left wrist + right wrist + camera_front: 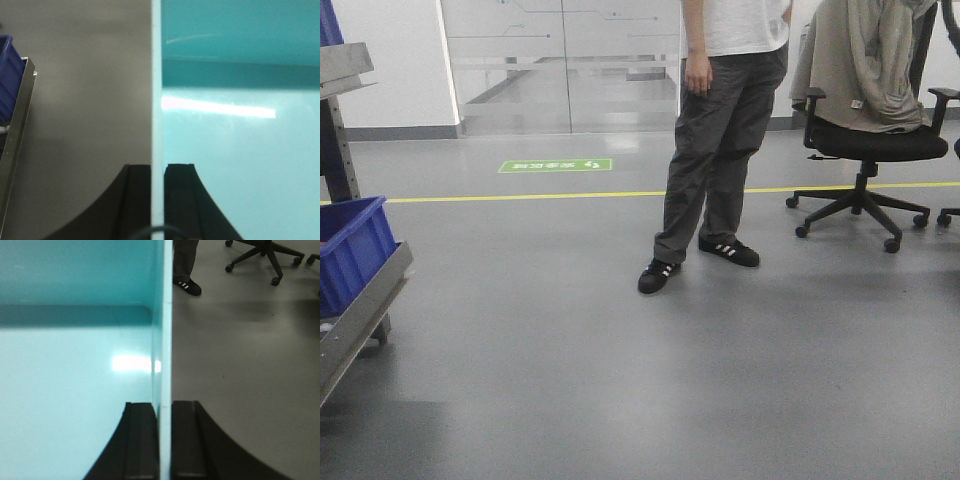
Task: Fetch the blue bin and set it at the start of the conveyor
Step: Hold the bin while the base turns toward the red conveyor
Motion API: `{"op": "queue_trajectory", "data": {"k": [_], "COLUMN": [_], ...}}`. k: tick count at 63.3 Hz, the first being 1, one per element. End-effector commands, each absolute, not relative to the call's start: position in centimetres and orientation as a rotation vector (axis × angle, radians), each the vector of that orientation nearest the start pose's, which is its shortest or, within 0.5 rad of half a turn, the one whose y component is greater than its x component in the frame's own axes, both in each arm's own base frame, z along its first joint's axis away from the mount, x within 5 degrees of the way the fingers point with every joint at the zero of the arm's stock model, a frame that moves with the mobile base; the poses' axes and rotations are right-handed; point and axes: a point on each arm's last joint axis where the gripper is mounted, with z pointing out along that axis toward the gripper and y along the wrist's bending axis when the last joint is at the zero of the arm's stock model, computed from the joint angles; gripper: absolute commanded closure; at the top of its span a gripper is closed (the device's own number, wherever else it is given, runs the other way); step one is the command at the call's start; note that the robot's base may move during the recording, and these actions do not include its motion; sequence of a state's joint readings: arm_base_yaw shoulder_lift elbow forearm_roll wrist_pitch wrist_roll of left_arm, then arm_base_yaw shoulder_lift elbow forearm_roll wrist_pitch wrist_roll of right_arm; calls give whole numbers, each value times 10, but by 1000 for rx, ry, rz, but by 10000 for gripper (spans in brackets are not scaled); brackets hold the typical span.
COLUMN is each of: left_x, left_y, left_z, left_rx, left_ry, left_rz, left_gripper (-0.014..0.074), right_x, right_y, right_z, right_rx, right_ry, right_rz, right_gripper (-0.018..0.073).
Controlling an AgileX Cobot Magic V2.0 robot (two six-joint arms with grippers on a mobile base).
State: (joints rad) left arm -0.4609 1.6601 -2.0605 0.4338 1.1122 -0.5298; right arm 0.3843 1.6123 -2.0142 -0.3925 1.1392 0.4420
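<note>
Aqua blue bin [235, 150] | walls pinched by left gripper [157, 172] and right gripper [164, 410] | likely being carried | conveyor start not seen, must be found next.

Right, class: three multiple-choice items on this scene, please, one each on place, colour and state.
1. Where is the dark blue bin? A on the rack, far left; B centre; C far right.
2. The floor line is which colour? A red; B yellow; C white.
3. The left tool is: A open; B shut on the pale cyan bin; C unseen.
Key: 1A, it sits at the left edge. 2B, the stripe is yellow. 3B, fingers flank the bin's wall.
</note>
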Motion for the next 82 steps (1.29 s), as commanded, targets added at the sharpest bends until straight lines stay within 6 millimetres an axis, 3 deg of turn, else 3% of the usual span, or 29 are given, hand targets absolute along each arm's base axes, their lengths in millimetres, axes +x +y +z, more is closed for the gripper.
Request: {"op": "queue_trajectory", "data": {"k": [1, 82], "left_x": [320, 321], "left_y": [-121, -119], "left_z": [502, 502], "left_rx": [-67, -71], "left_ry": [2040, 2040], "left_rz": [-57, -54], "left_gripper": [707, 707], "right_x": [318, 323], "right_y": [92, 94], "right_z": [499, 497], "right_rx": [66, 58], "right_ry": [2090, 2081], "right_rz": [-33, -29], "right_gripper": [722, 722]}}
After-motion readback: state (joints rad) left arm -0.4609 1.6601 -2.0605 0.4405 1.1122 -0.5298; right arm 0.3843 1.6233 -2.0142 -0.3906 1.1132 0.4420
